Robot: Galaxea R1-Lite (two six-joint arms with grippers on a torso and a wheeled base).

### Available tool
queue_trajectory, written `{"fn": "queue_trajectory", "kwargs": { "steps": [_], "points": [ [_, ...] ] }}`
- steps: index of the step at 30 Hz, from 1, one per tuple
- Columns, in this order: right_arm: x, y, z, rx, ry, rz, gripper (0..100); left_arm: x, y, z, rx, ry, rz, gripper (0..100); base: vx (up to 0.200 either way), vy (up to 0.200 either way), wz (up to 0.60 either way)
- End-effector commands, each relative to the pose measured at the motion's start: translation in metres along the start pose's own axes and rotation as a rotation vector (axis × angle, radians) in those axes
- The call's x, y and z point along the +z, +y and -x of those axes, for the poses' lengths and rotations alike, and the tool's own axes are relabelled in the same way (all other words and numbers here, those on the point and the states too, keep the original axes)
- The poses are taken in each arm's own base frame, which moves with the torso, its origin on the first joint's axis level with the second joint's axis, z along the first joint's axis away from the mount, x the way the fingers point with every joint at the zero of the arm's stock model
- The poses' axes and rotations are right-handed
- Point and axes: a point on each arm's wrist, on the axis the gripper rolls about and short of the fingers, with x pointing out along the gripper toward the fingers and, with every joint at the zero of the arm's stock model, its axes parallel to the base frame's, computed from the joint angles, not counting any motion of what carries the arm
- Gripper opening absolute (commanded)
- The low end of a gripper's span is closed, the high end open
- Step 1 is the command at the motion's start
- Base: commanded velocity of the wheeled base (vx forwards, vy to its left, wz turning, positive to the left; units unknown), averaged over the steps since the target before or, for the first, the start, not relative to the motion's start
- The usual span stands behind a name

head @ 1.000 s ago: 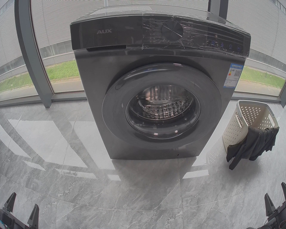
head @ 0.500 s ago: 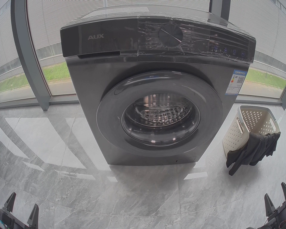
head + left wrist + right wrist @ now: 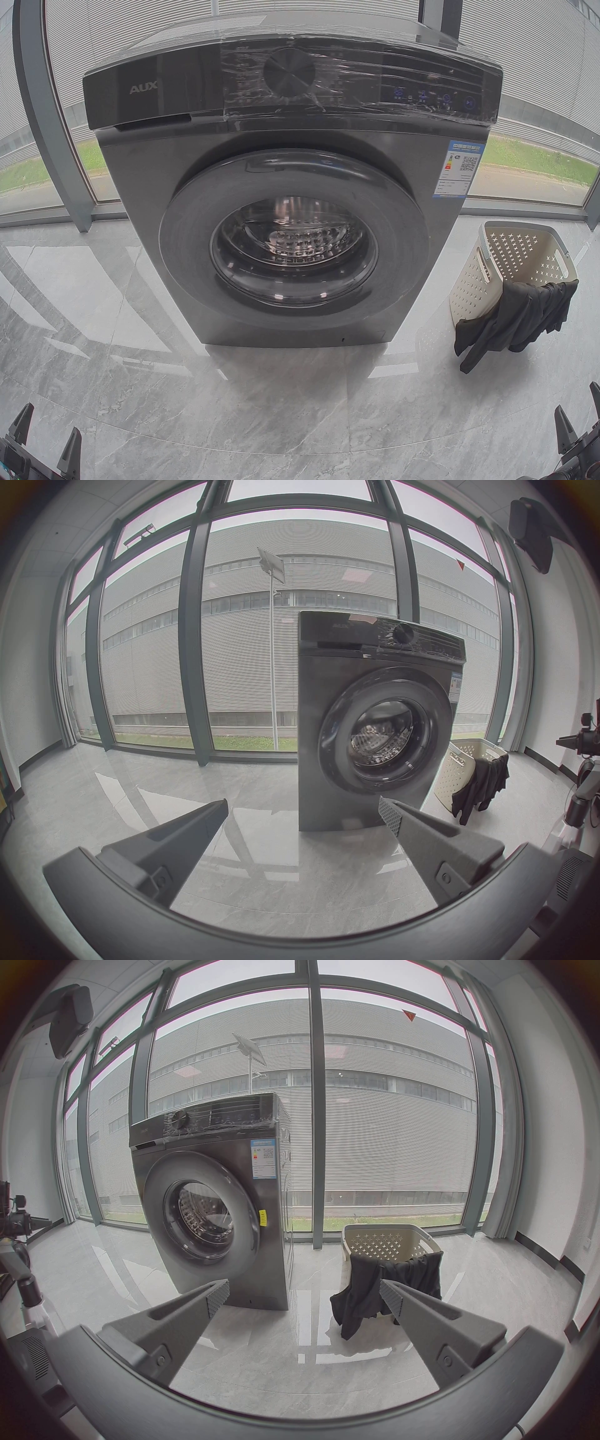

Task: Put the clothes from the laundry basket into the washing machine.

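Note:
A grey front-loading washing machine (image 3: pixel 294 187) stands on the floor ahead, its round glass door (image 3: pixel 294 250) closed. To its right sits a cream perforated laundry basket (image 3: pixel 494 256) with a dark garment (image 3: pixel 512 319) draped over its front rim and hanging to the floor. The left wrist view shows the machine (image 3: pixel 375 717) and basket (image 3: pixel 459 764) beyond my open left gripper (image 3: pixel 303 811). My right gripper (image 3: pixel 303 1291) is open too, with the garment (image 3: pixel 375 1291) and basket (image 3: pixel 387 1241) ahead of it. Both grippers (image 3: pixel 47 431) (image 3: pixel 578 412) hang low near me, far from both objects.
Polished grey marble floor (image 3: pixel 281 400) lies open between me and the machine. Floor-to-ceiling windows with dark frames (image 3: pixel 53 125) stand behind the machine.
The head camera has moved nearer and to the right: the washing machine now looks larger and sits further left in the picture. Both grippers keep their places; basket and garment lie as before.

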Motion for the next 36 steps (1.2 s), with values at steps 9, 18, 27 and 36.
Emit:
{"fn": "queue_trajectory", "kwargs": {
  "steps": [9, 18, 27, 36],
  "points": [
    [-0.0049, 0.0, -0.0012, 0.0, 0.015, 0.0, 100, -0.0049, 0.0, 0.0002, 0.001, -0.002, 0.001, 100, 0.0, -0.2, 0.0],
    [-0.0049, 0.0, -0.0012, 0.0, 0.015, 0.0, 100, -0.0049, 0.0, 0.0002, 0.001, -0.002, 0.001, 100, 0.0, -0.2, 0.0],
    [-0.0049, 0.0001, -0.0012, -0.001, 0.015, 0.0, 100, -0.0049, 0.0, 0.0002, 0.001, -0.002, 0.001, 100, 0.0, -0.2, 0.0],
    [-0.0049, 0.0001, -0.0012, -0.001, 0.015, 0.0, 100, -0.0049, 0.0, 0.0002, 0.001, -0.002, 0.001, 100, 0.0, -0.2, 0.0]
  ]
}}
